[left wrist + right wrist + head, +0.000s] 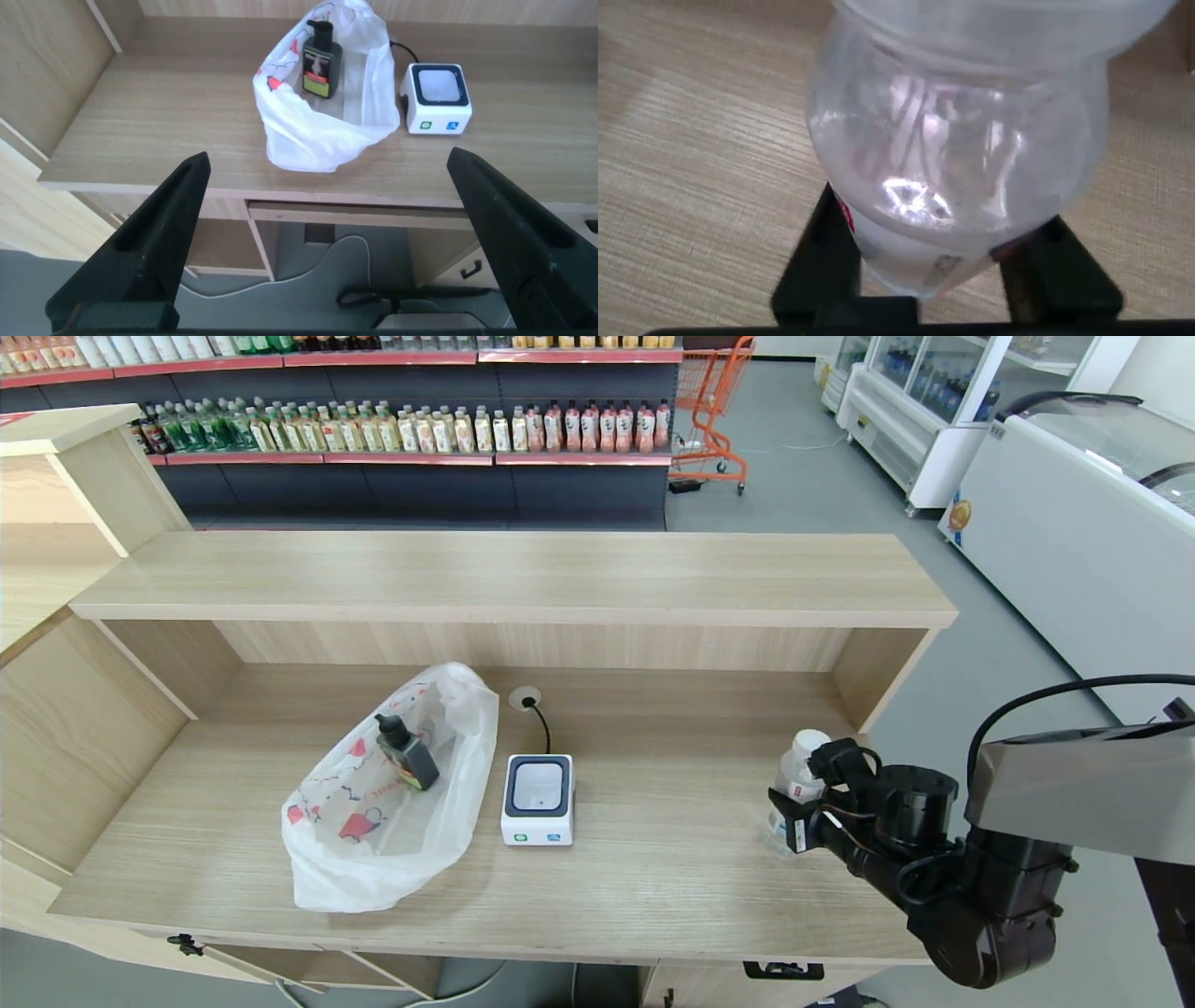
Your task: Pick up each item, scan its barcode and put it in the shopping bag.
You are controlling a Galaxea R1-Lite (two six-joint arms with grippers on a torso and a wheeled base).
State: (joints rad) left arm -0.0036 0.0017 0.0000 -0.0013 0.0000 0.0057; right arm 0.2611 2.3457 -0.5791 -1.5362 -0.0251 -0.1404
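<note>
Head camera: high, facing forward and down over the counter [653,877] | left wrist camera: low, back off the near edge, sharing the shopping bag [318,140] and scanner [439,93] | right wrist camera: tight on the bottle [957,187] — nearly touching.

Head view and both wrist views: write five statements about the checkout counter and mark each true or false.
1. The dark bottle lies inside the shopping bag. True.
2. The scanner stands on the bag's left. False: it stands on its right.
3. The right pincer grips the clear bottle. True.
4. The left pincer holds the scanner. False: it is open and empty, off the counter's front edge.
5. The clear bottle lies on its side. False: it stands upright.
</note>
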